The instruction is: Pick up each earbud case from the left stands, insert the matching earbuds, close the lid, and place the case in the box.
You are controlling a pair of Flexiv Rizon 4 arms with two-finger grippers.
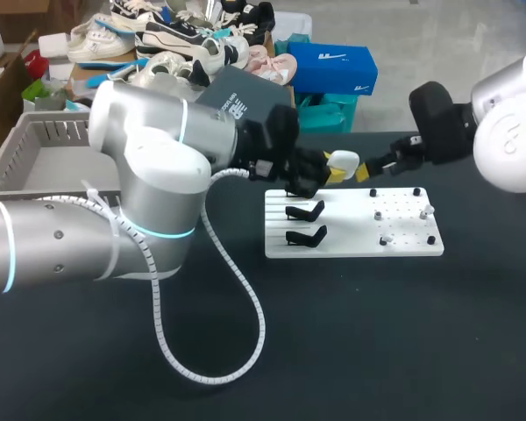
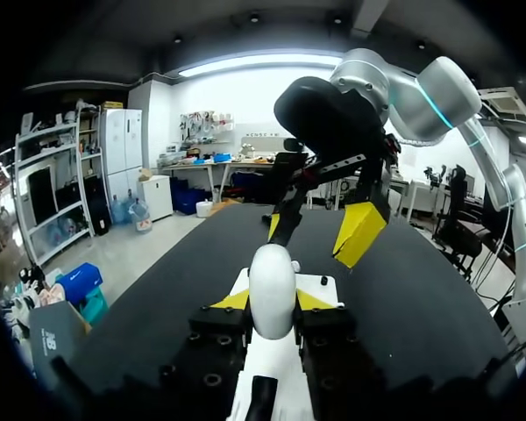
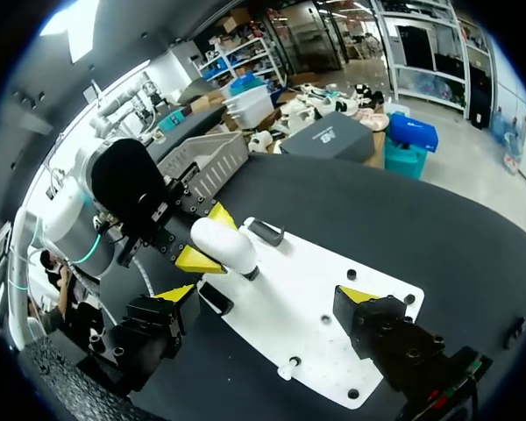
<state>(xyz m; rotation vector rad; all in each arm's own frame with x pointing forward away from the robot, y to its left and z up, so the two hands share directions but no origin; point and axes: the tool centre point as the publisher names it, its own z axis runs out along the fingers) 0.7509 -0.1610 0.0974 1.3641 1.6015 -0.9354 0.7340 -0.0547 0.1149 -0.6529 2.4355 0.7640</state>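
Note:
A white earbud case [image 1: 344, 160] is held above the far edge of the white board [image 1: 355, 241], and my left gripper [image 1: 335, 171] is shut on it. In the left wrist view the case [image 2: 272, 288] stands upright between the yellow fingertips [image 2: 231, 301]. My right gripper [image 1: 366, 168] sits just right of the case, open and holding nothing. Its fingers [image 3: 172, 296] are spread wide in the right wrist view, with the case [image 3: 224, 246] just ahead of them. Two empty black stands [image 1: 305, 211] sit on the board's left half. Small earbuds [image 1: 379, 215] rest on pegs on its right half.
A grey basket [image 1: 39, 153] stands at the table's far left, behind my left arm. A white coiled cable [image 1: 245, 307] from the left arm loops over the black table in front of the board.

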